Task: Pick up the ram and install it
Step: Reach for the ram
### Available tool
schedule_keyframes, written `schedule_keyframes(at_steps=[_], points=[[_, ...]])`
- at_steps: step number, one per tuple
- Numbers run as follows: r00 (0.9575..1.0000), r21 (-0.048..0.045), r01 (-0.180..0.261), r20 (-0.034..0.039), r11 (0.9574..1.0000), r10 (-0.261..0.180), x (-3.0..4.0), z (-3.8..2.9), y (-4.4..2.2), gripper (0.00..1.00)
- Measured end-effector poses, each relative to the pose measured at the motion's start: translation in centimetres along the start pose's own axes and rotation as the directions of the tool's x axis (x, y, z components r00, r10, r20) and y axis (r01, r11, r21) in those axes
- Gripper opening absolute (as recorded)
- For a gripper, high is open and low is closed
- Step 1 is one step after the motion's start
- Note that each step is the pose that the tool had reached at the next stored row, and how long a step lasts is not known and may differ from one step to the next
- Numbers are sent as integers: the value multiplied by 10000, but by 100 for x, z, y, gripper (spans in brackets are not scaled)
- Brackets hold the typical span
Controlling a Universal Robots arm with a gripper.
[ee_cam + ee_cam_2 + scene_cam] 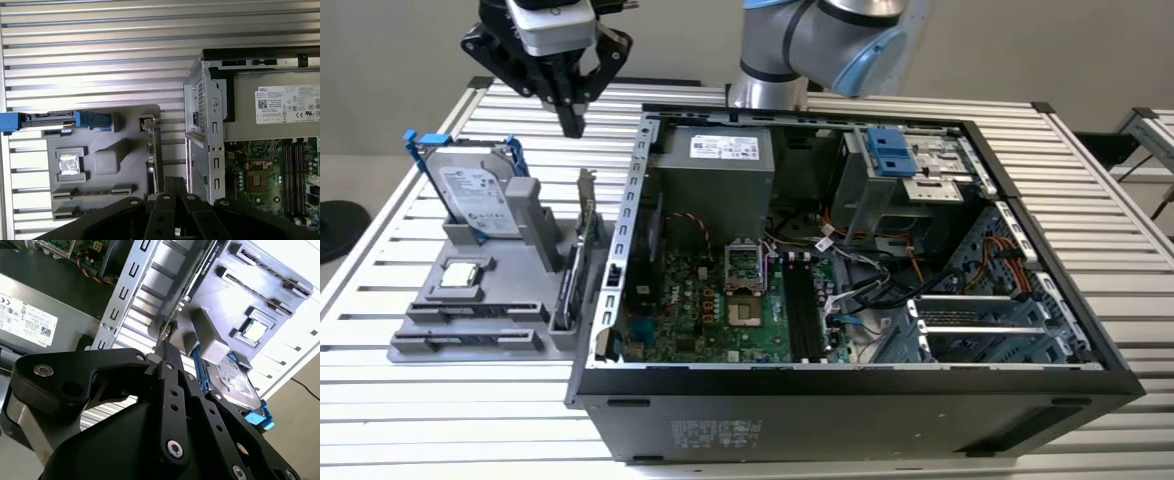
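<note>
- We have the end effector point(571, 122) hanging high over the grey parts fixture point(520, 300). Its fingers are pressed together with nothing between them, and both wrist views agree.
- In the exterior view the fixture sits on the slatted surface point(400, 400) at nine o'clock of the open computer case point(638, 210).
- We read the ram point(470, 314) as the thin dark strip standing on edge in a long slot at the fixture's six o'clock end. It is too slim to be sure of. It shows in the first wrist view point(92, 190) too.
- The end effector is over the fixture's twelve o'clock end, near the hard drive point(474, 195), so it is well apart from the ram.
- By our judgement the step in hand is the reach, and it goes well only if the fingers are parted before any descent.
- We'd line the fingers across the stick's thin faces, at mid-length.
- The upright expansion card point(584, 245) stands at three o'clock of the ram and the CPU chip point(463, 275) just at twelve, so we'd come straight down between them.
- The risk we see is a tilted grip, which could make the stick bind in its slot.
</note>
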State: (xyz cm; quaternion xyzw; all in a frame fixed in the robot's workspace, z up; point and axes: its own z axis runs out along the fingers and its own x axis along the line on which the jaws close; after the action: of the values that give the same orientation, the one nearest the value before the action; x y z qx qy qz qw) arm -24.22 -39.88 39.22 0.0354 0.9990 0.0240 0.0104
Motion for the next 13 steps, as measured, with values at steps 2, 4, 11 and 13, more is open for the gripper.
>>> schedule_keyframes(at_steps=[2,4,11,13], points=[[10000,1,0,0,10000,0,27,-1,-2,0],[10000,0,0,0,10000,0,54,-1,-4,0],[10000,0,0,1,10000,0,146,-2,-10,0],[10000,0,0,0,10000,0,172,-2,-12,0]])
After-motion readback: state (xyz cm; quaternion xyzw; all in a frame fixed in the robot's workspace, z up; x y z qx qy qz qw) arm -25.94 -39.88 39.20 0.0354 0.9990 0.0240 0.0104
